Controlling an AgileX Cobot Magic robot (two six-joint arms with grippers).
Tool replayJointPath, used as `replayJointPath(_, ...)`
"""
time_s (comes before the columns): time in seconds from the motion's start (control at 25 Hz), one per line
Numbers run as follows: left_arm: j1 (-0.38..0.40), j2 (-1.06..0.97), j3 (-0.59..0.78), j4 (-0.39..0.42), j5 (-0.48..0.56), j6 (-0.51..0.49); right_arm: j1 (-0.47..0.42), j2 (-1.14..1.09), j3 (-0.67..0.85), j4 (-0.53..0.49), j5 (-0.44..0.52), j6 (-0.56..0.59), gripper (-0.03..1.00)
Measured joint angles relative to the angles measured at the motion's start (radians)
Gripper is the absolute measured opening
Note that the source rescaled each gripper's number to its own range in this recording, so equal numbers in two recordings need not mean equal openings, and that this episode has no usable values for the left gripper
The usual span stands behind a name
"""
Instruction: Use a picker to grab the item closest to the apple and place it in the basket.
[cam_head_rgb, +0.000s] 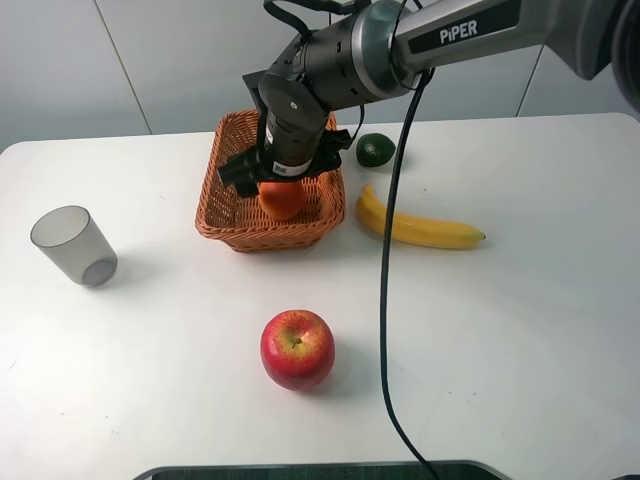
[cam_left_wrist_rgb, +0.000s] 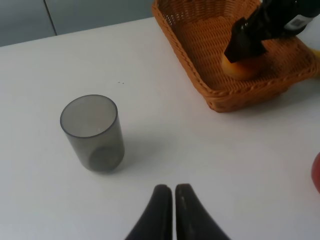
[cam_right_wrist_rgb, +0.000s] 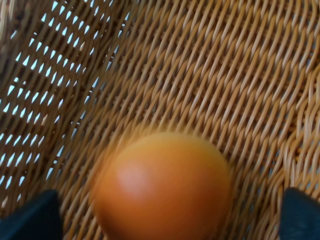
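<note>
A red apple (cam_head_rgb: 297, 348) rests on the white table near the front. A peach (cam_head_rgb: 281, 199) lies inside the wicker basket (cam_head_rgb: 222, 226), directly below my right gripper (cam_head_rgb: 280, 176). In the right wrist view the peach (cam_right_wrist_rgb: 162, 187) looks blurred on the basket weave (cam_right_wrist_rgb: 210, 75), and the right gripper (cam_right_wrist_rgb: 165, 216) is open, its dark fingers (cam_right_wrist_rgb: 30, 217) spread wide on either side without touching the fruit. My left gripper (cam_left_wrist_rgb: 173, 195) is shut and holds nothing, high over bare table near the cup. The left wrist view also shows the peach (cam_left_wrist_rgb: 241, 68) in the basket (cam_left_wrist_rgb: 190, 60).
A yellow banana (cam_head_rgb: 415, 227) lies right of the basket, with a dark avocado (cam_head_rgb: 375, 150) behind it. A grey translucent cup (cam_head_rgb: 75, 245) stands upright at the left, also seen as the cup (cam_left_wrist_rgb: 93, 132) before my left gripper. A black cable (cam_head_rgb: 384, 300) hangs from the right arm.
</note>
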Motion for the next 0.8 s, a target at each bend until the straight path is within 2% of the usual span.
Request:
replayJointPath(0.04, 0.0, 0.0, 0.0, 0.0, 0.0, 0.0, 0.0, 0.0, 0.0, 0.0, 0.002, 0.0, 0.95)
replayJointPath(0.12, 0.0, 0.0, 0.0, 0.0, 0.0, 0.0, 0.0, -0.002, 0.0, 0.0, 0.007, 0.0, 0.99)
replayJointPath(0.32, 0.0, 0.0, 0.0, 0.0, 0.0, 0.0, 0.002, -0.042, 0.0, 0.031, 0.01, -0.006, 0.99)
replayJointPath(0.48, 0.0, 0.0, 0.0, 0.0, 0.0, 0.0, 0.0, -0.11, 0.0, 0.106, 0.069, -0.074, 1.0)
replayJointPath(0.64, 0.0, 0.0, 0.0, 0.0, 0.0, 0.0, -0.056, -0.2, 0.036, 0.23, 0.144, -0.163, 1.0)
replayJointPath(0.8, 0.0, 0.0, 0.0, 0.0, 0.0, 0.0, -0.154, -0.322, 0.171, 0.272, 0.16, -0.201, 1.0)
